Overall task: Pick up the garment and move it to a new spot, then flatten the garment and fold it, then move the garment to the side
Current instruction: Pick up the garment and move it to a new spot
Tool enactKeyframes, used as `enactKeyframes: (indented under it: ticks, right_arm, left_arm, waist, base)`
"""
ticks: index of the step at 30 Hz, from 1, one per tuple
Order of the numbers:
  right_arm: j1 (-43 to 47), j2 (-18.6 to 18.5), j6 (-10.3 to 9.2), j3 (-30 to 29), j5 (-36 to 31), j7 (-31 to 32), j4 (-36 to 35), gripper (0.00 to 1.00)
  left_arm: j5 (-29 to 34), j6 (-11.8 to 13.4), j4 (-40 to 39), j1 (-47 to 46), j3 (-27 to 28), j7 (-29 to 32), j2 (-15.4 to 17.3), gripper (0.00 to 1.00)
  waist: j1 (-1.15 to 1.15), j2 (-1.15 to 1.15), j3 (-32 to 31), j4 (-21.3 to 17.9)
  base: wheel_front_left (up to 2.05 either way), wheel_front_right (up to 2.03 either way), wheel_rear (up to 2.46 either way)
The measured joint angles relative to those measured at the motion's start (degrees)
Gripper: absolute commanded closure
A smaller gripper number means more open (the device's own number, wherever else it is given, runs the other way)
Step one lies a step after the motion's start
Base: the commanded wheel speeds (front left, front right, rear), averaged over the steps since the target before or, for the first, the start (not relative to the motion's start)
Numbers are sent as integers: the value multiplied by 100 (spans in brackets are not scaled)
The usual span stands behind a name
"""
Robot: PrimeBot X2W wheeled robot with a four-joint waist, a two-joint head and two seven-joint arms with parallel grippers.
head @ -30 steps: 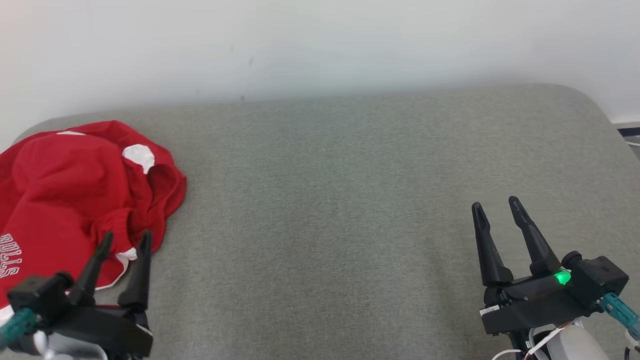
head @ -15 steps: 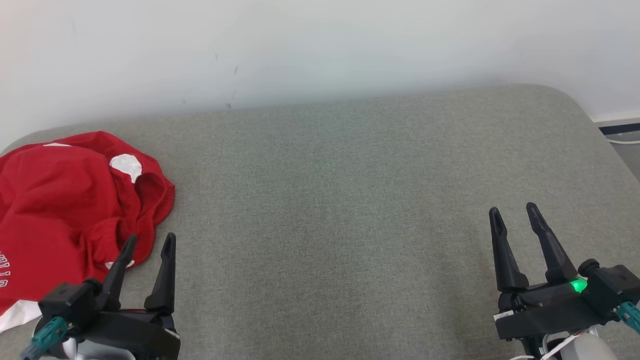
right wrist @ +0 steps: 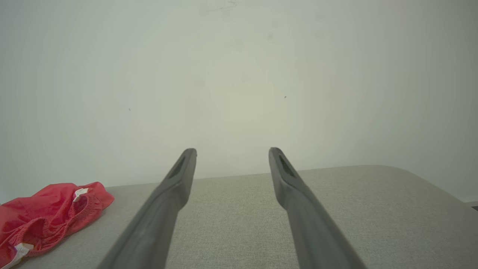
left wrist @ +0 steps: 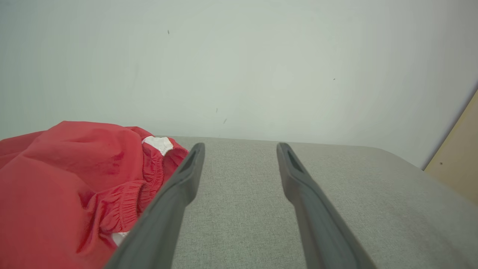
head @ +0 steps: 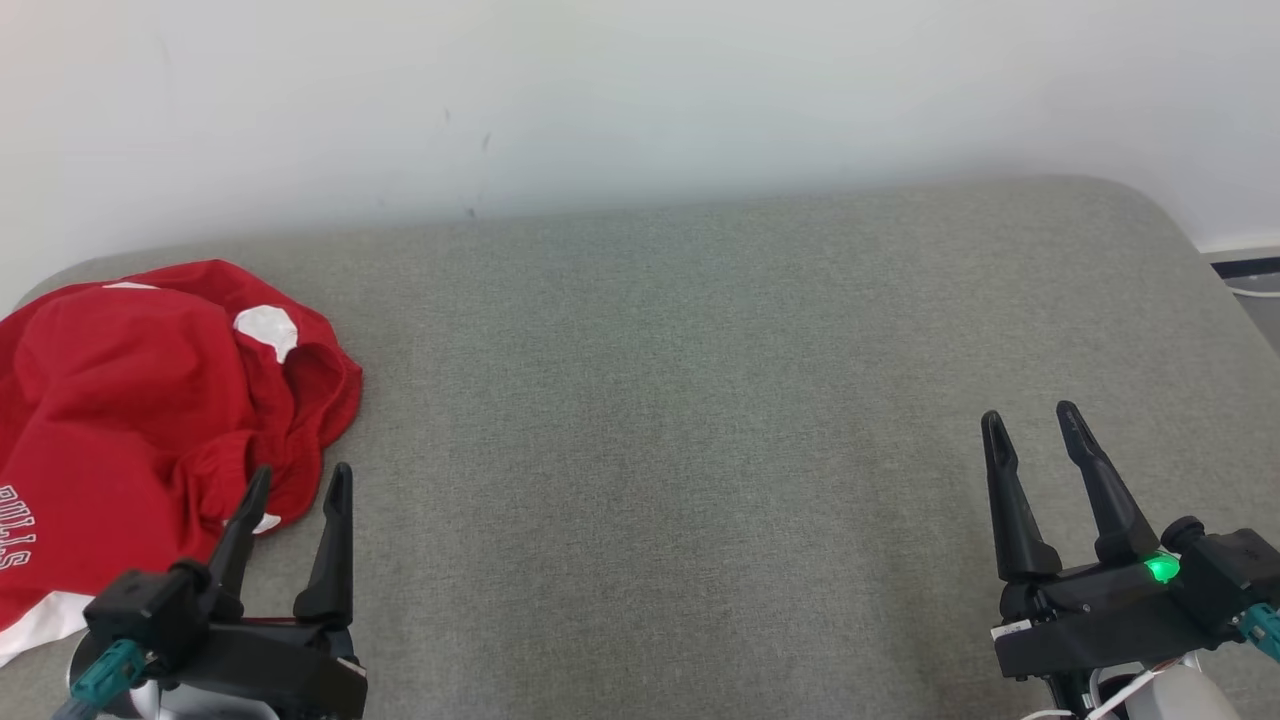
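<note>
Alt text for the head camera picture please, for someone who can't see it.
A crumpled red garment lies at the left end of a grey padded surface against a white wall. The left gripper sits by the garment's near edge, the right gripper at the lower right, both with jaws open.
</note>
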Motion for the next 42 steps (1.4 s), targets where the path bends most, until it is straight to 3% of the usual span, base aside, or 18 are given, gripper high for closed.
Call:
enactKeyframes:
  ticks: [16, 42]
  right_arm:
    - [52, -47, 15, 73, 1, 0, -36, 0]
    - [101, 75, 16, 553, 208, 0, 126, 0]
  left_arm:
    - [326, -112, 132, -18, 15, 0, -185, 0]
    - [501, -208, 371, -9, 321, 0, -294, 0]
  waist:
    - [0, 0, 23, 545]
    - [0, 0, -75, 2382]
  base:
    - [0, 0, 0]
    - [0, 0, 0]
